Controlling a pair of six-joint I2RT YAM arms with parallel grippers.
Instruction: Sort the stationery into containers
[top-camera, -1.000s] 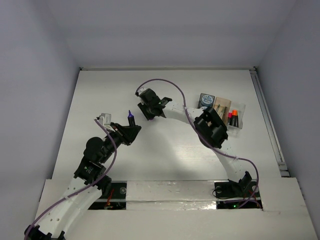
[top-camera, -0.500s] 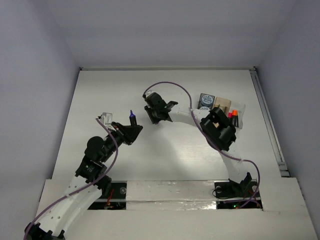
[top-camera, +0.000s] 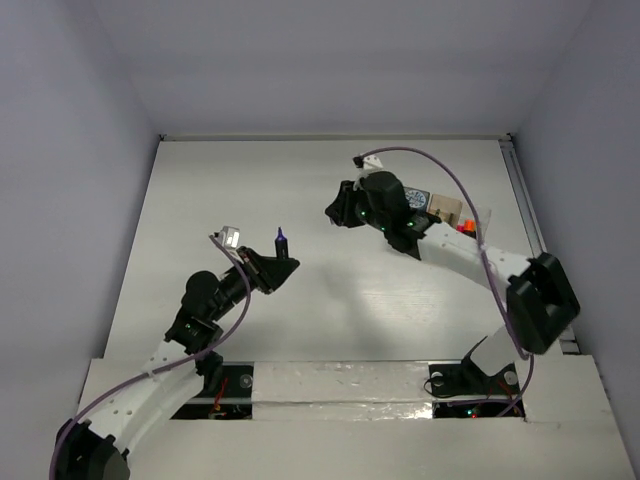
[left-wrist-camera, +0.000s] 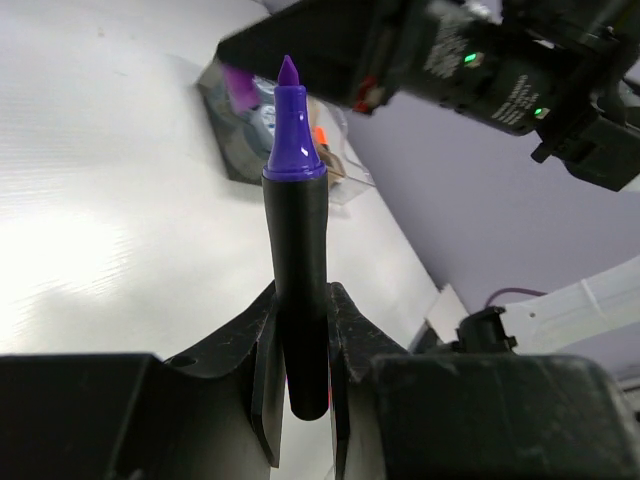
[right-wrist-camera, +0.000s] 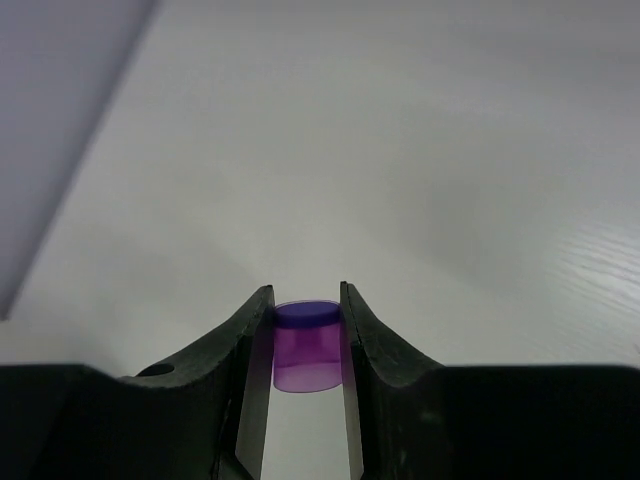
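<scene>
Top view. White table (top-camera: 200, 200). The left claw (top-camera: 277, 262), near 9 o'clock of the table's middle, is clamped on a purple highlighter (top-camera: 281, 240) that stands with its tip toward 12 o'clock. The right claw (top-camera: 334, 213) hangs near 12 o'clock of the middle, apart from the highlighter; its jaws are too small to read here. At 2 o'clock, behind the right arm, sit the dark grey holder (top-camera: 418, 197) and, just beside it at 3 o'clock, the clear plastic box (top-camera: 462, 213), with orange and pink showing inside.

Left wrist view. Left claw (left-wrist-camera: 301, 335) is closed tight on the highlighter's (left-wrist-camera: 298, 250) black body near its lower end. The purple tip is bare and points to 12 o'clock. The right claw's dark body fills 1 o'clock, above the tip and not touching it.

Right wrist view. Right claw (right-wrist-camera: 305, 300) stands narrowly parted, both fingers (right-wrist-camera: 361, 340) pressed on a small translucent purple cap (right-wrist-camera: 305, 347), held above the table (right-wrist-camera: 450, 150).
</scene>
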